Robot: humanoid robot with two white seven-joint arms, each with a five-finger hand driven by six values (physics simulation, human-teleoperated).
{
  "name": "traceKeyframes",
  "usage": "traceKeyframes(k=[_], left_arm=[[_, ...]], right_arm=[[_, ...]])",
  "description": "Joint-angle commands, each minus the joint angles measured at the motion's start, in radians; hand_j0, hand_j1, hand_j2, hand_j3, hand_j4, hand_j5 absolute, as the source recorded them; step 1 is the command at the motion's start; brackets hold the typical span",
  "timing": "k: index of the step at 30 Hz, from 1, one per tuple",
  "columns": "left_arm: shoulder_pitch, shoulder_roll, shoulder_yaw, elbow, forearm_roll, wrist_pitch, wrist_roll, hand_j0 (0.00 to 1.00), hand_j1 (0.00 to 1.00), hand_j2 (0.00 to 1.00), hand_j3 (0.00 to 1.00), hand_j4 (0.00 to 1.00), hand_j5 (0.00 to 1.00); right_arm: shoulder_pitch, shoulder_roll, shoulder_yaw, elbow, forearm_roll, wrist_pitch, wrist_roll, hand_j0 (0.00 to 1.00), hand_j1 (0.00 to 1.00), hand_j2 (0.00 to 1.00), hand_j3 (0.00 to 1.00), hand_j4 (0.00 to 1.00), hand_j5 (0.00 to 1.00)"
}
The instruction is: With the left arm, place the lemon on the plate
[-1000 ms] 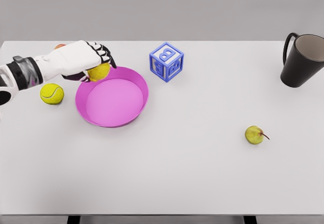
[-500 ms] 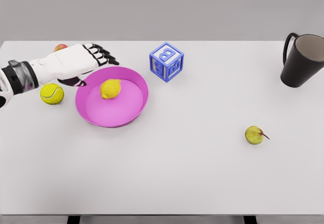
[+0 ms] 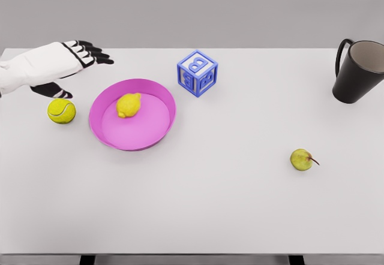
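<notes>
Nearest on the white table, a small pear is seen lying alone toward the right, apart from the work. Farther in, the lemon is found resting inside the pink plate, on its floor toward the far left, so the placing is judged done. Just left of the plate, a tennis ball is left untouched. Above it, the left hand is held clear of the plate, its fingers spread wide and empty, apparently so that nothing is disturbed. Beyond the plate a blue letter block is set, and a dark mug is placed at the far right.
</notes>
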Motion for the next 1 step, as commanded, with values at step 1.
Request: traceKeyframes(k=[1], left_arm=[[0.0,0.006,0.002,0.004,0.007,0.003,0.001,1.0,1.0,1.0,1.0,1.0,1.0]], right_arm=[[0.0,0.0,0.0,0.001,0.0,0.0,0.0,1.0,1.0,1.0,1.0,1.0,1.0]])
